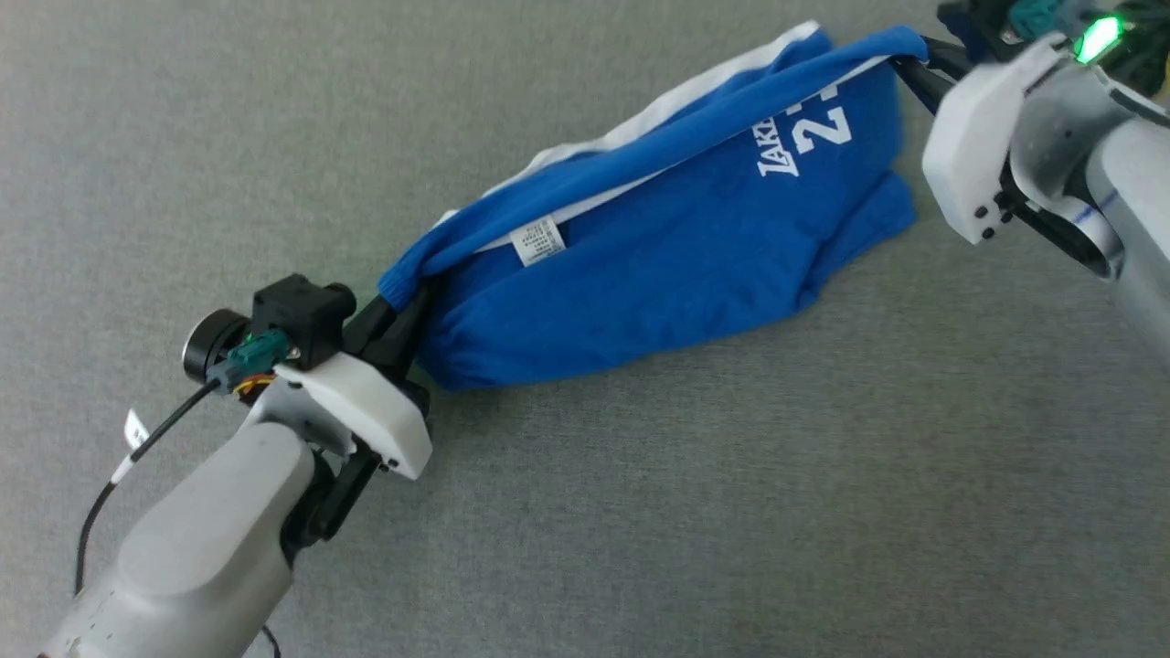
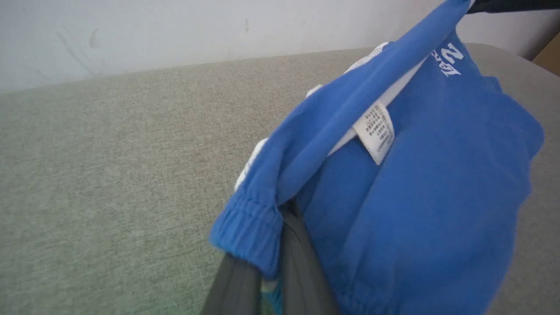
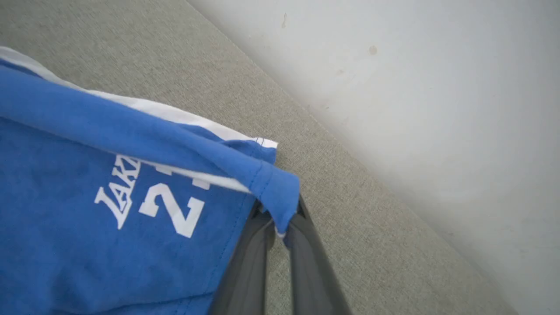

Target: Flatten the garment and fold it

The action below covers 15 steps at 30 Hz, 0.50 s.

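The garment (image 1: 676, 247), royal-blue shorts with white trim, a white "LAKERS 2.." print and a small white tag, hangs stretched between my two grippers above the grey cloth surface (image 1: 640, 512). My left gripper (image 1: 402, 306) is shut on the gathered waistband end at the lower left. In the left wrist view that gripper (image 2: 280, 223) pinches the elastic band of the garment (image 2: 428, 183). At the upper right, my right gripper (image 1: 905, 62) is shut on the other blue edge. The right wrist view shows this gripper (image 3: 278, 218) clamping a folded corner of the garment (image 3: 87, 245).
The grey fabric-covered surface spreads all around under the shorts. A pale wall (image 3: 437, 87) borders the surface's far edge (image 2: 175, 65). A brown corner of something (image 2: 549, 54) shows at the far right of the left wrist view.
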{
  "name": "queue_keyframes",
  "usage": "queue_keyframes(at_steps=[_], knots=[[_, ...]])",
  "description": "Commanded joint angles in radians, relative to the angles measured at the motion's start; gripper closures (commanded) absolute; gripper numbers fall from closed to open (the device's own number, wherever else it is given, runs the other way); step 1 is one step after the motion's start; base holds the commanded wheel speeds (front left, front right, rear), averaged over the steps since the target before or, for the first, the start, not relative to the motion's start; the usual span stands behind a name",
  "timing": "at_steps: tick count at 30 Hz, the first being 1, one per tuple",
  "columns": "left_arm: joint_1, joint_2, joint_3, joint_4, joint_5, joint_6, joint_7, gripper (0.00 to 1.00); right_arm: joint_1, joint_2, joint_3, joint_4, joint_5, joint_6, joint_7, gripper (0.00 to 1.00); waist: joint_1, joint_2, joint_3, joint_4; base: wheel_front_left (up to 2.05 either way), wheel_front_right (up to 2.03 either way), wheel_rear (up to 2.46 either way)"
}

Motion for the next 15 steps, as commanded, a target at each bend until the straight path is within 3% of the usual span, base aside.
queue_keyframes(at_steps=[1,6,11,12,13,14,15], knots=[[-0.015,-0.005,0.001,0.017,0.009,-0.004,-0.005,1.0,-0.019,0.003,0.019,0.03,0.013,-0.003,0.01,1.0,-0.0003,0.0,0.085,0.046,0.0,0.0,0.0],[-0.044,-0.038,-0.012,0.071,0.015,-0.02,-0.01,1.0,-0.075,0.018,0.151,0.143,0.051,-0.003,0.048,1.0,-0.0003,0.0,0.112,0.064,0.0,0.0,0.0],[-0.046,-0.056,-0.02,0.111,0.018,-0.039,-0.022,1.0,-0.1,0.022,0.229,0.19,0.112,-0.003,-0.005,1.0,-0.0003,0.0,0.091,0.066,0.0,0.0,0.0],[-0.042,-0.059,-0.023,0.115,0.019,-0.042,-0.024,0.78,-0.105,0.02,0.24,0.195,0.118,-0.003,-0.026,1.0,-0.0003,0.0,0.08,0.065,0.0,0.0,0.0],[-0.04,-0.061,-0.023,0.114,0.023,-0.041,-0.028,0.14,-0.11,0.017,0.248,0.2,0.126,-0.003,-0.047,0.98,-0.0003,0.0,0.068,0.065,0.0,0.0,0.0],[-0.038,-0.061,-0.017,0.109,0.031,-0.037,-0.034,0.0,-0.111,0.014,0.258,0.201,0.136,-0.003,-0.063,0.87,-0.0003,0.0,0.054,0.064,0.0,0.0,0.0],[-0.031,-0.061,-0.015,0.102,0.037,-0.034,-0.038,0.0,-0.113,0.009,0.269,0.199,0.147,-0.003,-0.077,0.65,-0.0003,0.0,0.039,0.062,0.0,0.0,0.0]])
